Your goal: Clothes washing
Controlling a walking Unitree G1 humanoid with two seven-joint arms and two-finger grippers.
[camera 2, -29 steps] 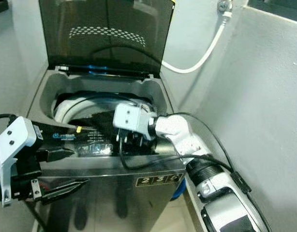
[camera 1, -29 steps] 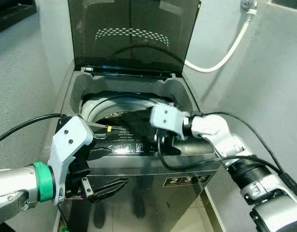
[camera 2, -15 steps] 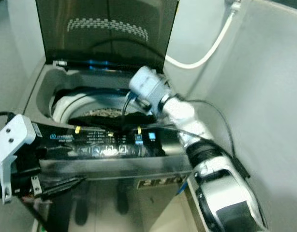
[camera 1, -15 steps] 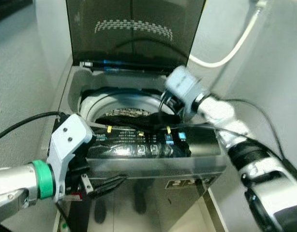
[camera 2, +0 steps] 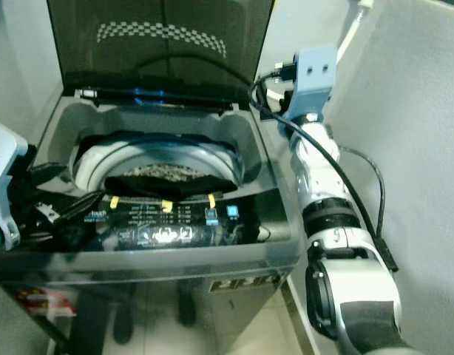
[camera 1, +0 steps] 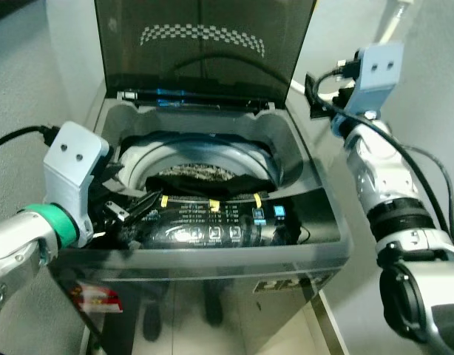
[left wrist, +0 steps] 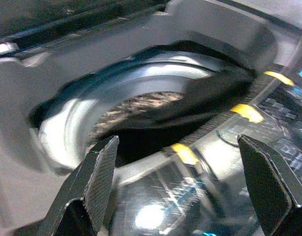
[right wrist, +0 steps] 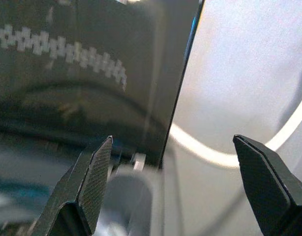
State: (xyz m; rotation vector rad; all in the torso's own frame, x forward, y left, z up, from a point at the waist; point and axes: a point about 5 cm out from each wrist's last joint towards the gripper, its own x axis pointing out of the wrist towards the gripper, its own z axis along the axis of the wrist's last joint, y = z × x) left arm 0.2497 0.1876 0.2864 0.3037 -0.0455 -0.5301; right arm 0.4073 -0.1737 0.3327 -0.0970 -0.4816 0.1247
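The top-loading washing machine [camera 1: 212,244] stood in a narrow grey alcove with its dark tinted lid [camera 1: 205,52] raised upright at 12 o'clock. Inside the drum [camera 1: 205,159], dark clothes [camera 1: 205,181] lay heaped toward the front, the pile touching the back edge of the control panel [camera 1: 219,222], which ran along the machine's 6 o'clock side with lit buttons and yellow stickers.

The left end effector [left wrist: 183,187] hovered over the machine's front left corner, at about 8 o'clock from the drum, its two black fingers [left wrist: 99,172] spread wide apart and grasping nothing; the wrist view looked between them onto the drum rim and the dark clothes. In the head view its fingertips pointed toward the panel's left end.

The right end effector [right wrist: 175,182] was lifted high at about 2 o'clock, beside the lid's right edge, also released with fingers well apart and empty. Its wrist view took in the lid edge, the grey wall and a white hose [right wrist: 215,155] curving across the wall
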